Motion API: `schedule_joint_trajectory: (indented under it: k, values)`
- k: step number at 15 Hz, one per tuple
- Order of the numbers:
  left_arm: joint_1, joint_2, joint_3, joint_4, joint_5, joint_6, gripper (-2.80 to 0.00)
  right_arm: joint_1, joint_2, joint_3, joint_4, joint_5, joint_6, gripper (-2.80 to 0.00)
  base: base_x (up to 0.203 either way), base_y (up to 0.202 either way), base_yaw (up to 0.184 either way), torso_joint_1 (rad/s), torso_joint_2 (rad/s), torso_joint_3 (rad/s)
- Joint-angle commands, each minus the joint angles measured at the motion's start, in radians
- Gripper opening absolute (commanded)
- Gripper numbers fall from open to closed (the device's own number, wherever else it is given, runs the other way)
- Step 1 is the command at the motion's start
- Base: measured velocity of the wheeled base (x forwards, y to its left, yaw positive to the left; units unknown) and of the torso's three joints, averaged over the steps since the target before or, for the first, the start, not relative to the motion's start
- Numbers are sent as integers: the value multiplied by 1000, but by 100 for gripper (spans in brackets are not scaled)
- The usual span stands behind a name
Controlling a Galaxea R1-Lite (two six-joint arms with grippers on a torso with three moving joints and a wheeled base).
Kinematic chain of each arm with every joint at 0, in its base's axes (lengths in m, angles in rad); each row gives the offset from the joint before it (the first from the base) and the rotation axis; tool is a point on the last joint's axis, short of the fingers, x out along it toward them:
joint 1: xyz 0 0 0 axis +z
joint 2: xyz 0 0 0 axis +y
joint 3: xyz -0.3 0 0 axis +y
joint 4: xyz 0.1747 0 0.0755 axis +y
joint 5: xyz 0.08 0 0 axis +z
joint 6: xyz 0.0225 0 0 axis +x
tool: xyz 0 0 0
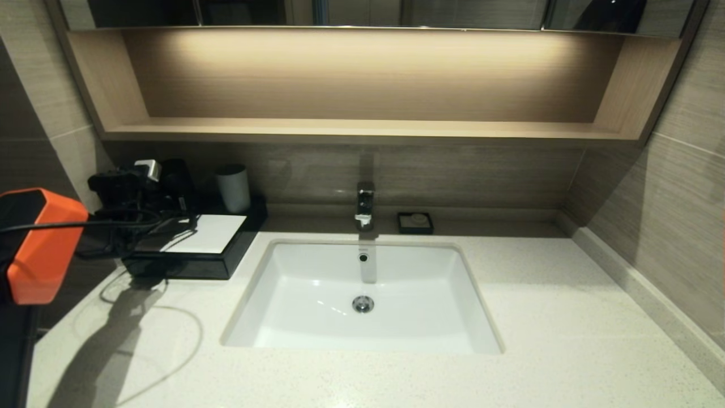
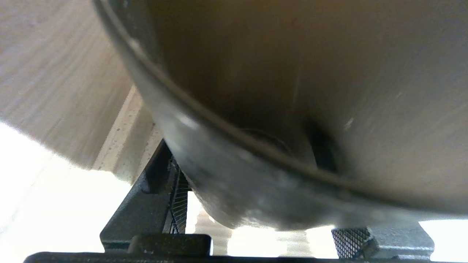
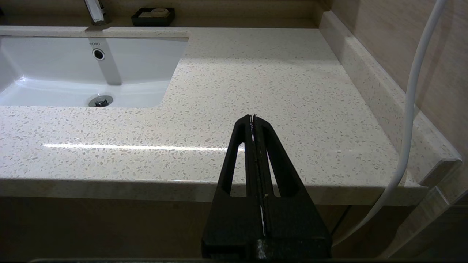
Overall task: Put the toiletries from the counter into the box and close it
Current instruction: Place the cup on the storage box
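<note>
Box (image 1: 192,249) sits closed at the worktop's (image 1: 566,317) back left beside the basin (image 1: 362,283), with the left claw (image 2: 261,233) behind it clamped on a dark cup (image 2: 292,91) and the right claw (image 3: 253,118) pressed together, empty, before the front edge.

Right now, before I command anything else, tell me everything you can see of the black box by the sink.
The box is low, black and rectangular, glossy-looking, with a flat white top panel. It sits on the counter at the basin's back left corner, near the wall. Its front looks flush, no tray pulled out. A grey cup stands behind it. The left gripper and its cables hang over its left part, hiding that end; contact cannot be told.
</note>
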Motion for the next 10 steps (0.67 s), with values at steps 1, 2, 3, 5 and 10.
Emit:
schedule_joint_trajectory:
  k: [1, 2, 3, 5, 10]
  values:
    - [0, 14, -32, 8, 0, -2, -280, 0, 0, 2, 0, 0, -1, -280, 0, 0, 0, 0, 0, 0]
    - [-2, 23, -48, 11, 0, 0, -280, 0, 0, 2, 0, 0, -1, -280, 0, 0, 0, 0, 0, 0]
    - [-7, 29, -60, 17, 0, 0, -280, 0, 0, 1, 0, 0, -1, -280, 0, 0, 0, 0, 0, 0]
    - [-14, 43, -77, 27, 0, -1, -280, 0, 0, 2, 0, 0, -1, -280, 0, 0, 0, 0, 0, 0]
    - [-20, 67, -108, 34, 12, -2, -280, 0, 0, 2, 0, 0, -1, -280, 0, 0, 0, 0, 0, 0]
